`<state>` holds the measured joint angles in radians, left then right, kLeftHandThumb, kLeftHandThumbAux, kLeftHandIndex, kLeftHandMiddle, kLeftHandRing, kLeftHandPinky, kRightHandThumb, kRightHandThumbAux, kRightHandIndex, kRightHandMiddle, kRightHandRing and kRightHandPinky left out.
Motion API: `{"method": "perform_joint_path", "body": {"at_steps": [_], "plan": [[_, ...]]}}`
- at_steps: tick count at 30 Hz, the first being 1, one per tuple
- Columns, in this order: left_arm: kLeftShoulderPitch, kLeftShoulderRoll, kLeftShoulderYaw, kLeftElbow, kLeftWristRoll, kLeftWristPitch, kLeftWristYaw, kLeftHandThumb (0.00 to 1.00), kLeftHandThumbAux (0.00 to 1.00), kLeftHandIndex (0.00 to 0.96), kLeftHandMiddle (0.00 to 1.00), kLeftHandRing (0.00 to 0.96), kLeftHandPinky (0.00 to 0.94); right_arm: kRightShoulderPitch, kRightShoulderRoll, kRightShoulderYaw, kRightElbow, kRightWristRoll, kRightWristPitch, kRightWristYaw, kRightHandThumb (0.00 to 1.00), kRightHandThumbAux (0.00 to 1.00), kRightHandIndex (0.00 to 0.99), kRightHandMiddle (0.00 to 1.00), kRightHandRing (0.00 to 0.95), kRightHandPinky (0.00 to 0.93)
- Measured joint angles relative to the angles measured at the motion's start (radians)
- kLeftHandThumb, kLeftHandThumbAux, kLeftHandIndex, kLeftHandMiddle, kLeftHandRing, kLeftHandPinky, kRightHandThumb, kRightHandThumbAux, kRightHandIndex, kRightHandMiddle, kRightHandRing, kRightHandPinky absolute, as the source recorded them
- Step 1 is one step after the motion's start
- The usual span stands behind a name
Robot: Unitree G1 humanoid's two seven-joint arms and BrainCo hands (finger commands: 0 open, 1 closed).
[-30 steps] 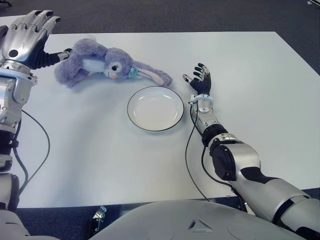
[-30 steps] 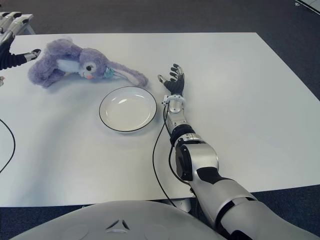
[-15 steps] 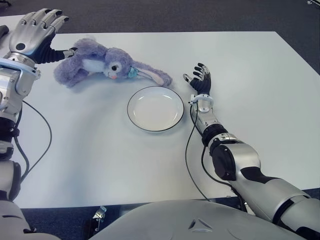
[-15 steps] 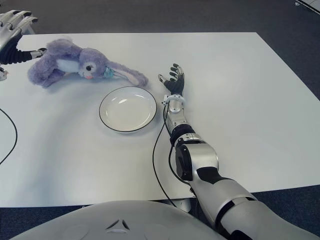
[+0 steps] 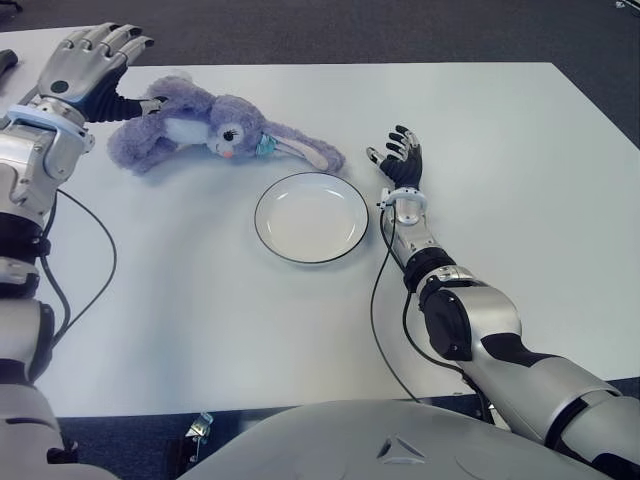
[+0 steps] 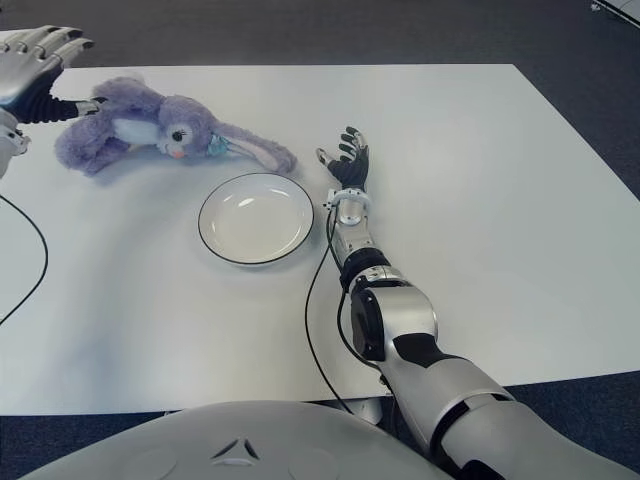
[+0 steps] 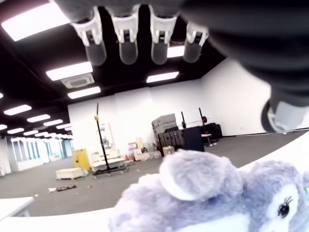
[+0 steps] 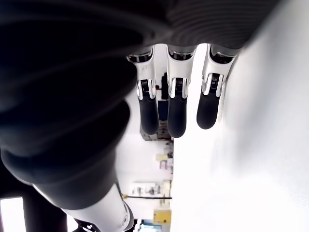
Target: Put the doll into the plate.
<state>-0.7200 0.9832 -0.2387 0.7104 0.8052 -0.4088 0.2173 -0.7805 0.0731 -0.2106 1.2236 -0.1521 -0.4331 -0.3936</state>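
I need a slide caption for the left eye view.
Open left hand reaches toward toy rabbit beside empty plate.

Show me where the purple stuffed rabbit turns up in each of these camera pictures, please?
Left eye view: the rabbit lies at upper left, beyond the plate.
Right eye view: the rabbit is again at upper left, beyond the plate.
Left wrist view: the rabbit fills the lower part, below the left hand's fingers.
Right wrist view: not in it.
Shared landmark: the white table, in every view.
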Motion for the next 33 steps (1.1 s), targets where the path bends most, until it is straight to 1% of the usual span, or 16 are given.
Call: {"method": "perform_joint_path", "body": {"at_steps": [10,18,26,33], "plan": [[-0.085,-0.036,-0.044,0.095,0.0,-0.027,-0.008,0.289,0.374,0.0,0.0,0.007,0.069,-0.001,0.0,0.0,0.0,0.0,0.0,-0.001,0.245,0.924,0.157,0.222,0.226,0.238],[-0.139,-0.075,-0.075,0.177,0.0,-0.06,-0.008,0.25,0.349,0.0,0.001,0.023,0.088,-0.002,0.0,0.001,0.0,-0.001,0.0,-0.002,0.231,0.925,0.149,0.215,0.217,0.226],[-0.186,-0.109,-0.11,0.252,0.0,-0.084,-0.008,0.235,0.362,0.0,0.009,0.03,0.079,-0.003,0.0,0.001,0.0,-0.001,0.0,-0.002,0.223,0.926,0.15,0.215,0.219,0.231],[-0.227,-0.13,-0.137,0.324,0.0,-0.114,-0.008,0.243,0.383,0.0,0.009,0.027,0.062,-0.004,0.0,0.001,0.0,-0.002,0.0,-0.002,0.182,0.928,0.144,0.208,0.216,0.227]]}}
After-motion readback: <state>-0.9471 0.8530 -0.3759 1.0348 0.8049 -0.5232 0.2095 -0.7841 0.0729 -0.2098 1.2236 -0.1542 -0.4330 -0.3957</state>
